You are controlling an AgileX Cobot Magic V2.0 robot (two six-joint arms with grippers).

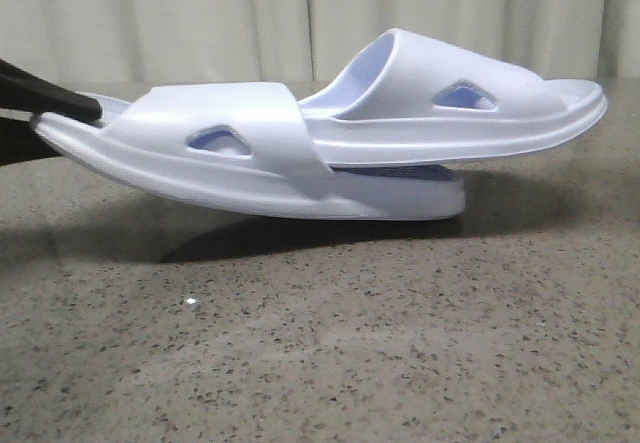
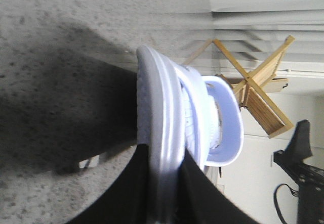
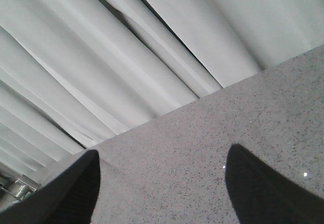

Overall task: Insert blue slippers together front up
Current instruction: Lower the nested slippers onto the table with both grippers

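Two pale blue slippers lie close in the front view. The lower slipper (image 1: 230,153) has its left end raised and its right end resting on the speckled table (image 1: 320,343). The upper slipper (image 1: 450,98) has one end pushed under the lower one's strap and lies tilted on it. My left gripper (image 1: 62,111) is shut on the lower slipper's left end. In the left wrist view its black fingers (image 2: 200,193) clamp the slipper's sole (image 2: 162,113), with the second slipper (image 2: 223,118) behind. My right gripper (image 3: 162,183) is open and empty above the table and does not show in the front view.
A pale curtain (image 1: 200,13) hangs behind the table. The left wrist view shows a wooden folding rack (image 2: 263,92) and a black stand (image 2: 304,173) beyond the table's edge. The right wrist view shows table (image 3: 202,133) and curtain, my right gripper's fingers, and part of a dark and metal device at the lower left.
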